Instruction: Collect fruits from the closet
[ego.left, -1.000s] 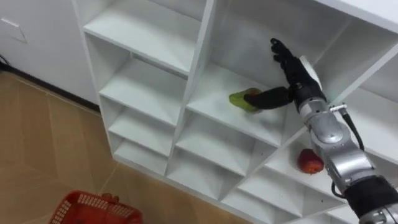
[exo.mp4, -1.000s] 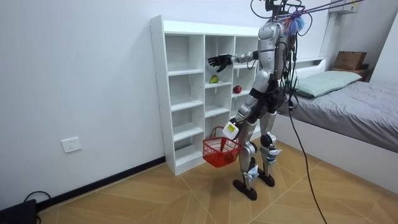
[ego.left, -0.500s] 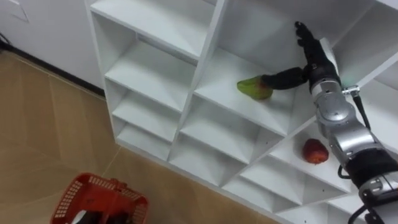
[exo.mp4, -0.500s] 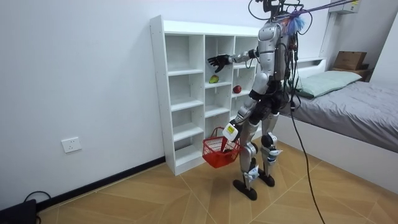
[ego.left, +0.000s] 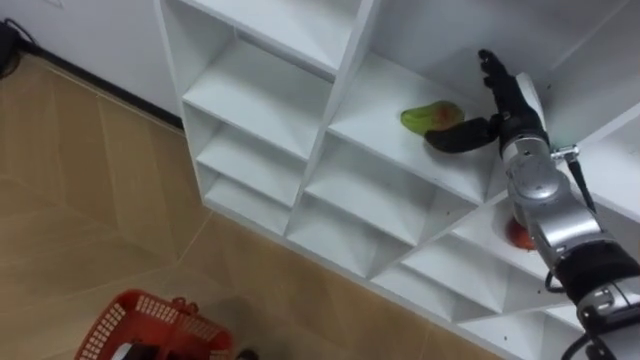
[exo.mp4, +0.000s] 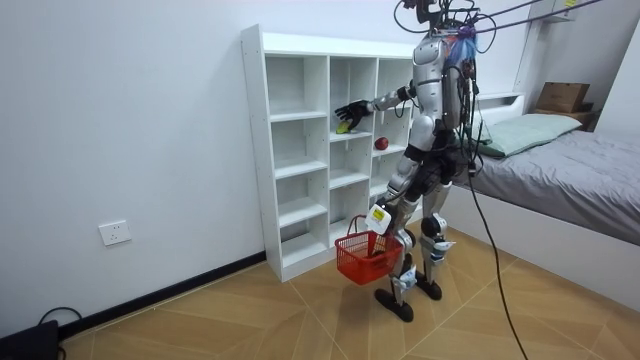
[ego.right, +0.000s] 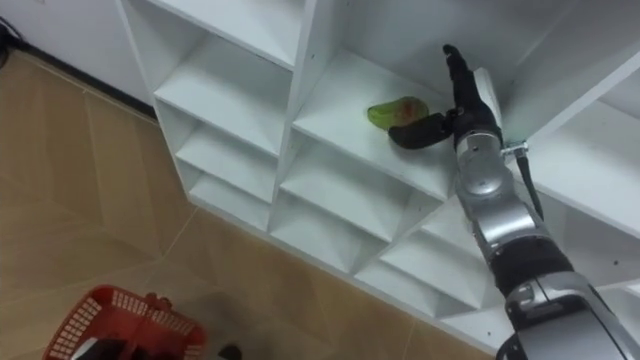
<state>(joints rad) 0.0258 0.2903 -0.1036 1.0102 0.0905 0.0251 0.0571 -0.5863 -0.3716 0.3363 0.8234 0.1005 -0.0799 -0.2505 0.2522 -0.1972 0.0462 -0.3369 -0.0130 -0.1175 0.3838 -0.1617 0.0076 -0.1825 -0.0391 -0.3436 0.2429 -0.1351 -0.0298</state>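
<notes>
"Labels: could you read any?"

"None. Whatever print there was sat too small to make out, even on the wall socket (exo.mp4: 114, 233) at the lower left of the room view."

"And the fruit?"

"The green fruit (ego.left: 432, 117) lay on a shelf of the white closet (ego.left: 260, 95), in the upper right of the left eye view. The right hand (ego.left: 510, 108) was in that compartment just beside it. Its fingers (ego.left: 490, 70) were straight and pointing up, and the thumb was stretched sideways to the fruit's near end. Whether the thumb touched it or only lay in front, I couldn't tell. The hand gripped nothing."

"Any other fruit?"

"A red fruit (ego.left: 518, 236) sat in the neighbouring compartment, lower right, mostly hidden behind the robot's forearm."

"The basket?"

"The red basket (ego.left: 160, 325) was cut off by the bottom edge at the lower left. In the room view it hung at the left hand (exo.mp4: 383, 212), by the robot's thigh. The robot stood facing the closet with the bed (exo.mp4: 560, 170) behind it. How that hand held the handle I couldn't tell."
</notes>
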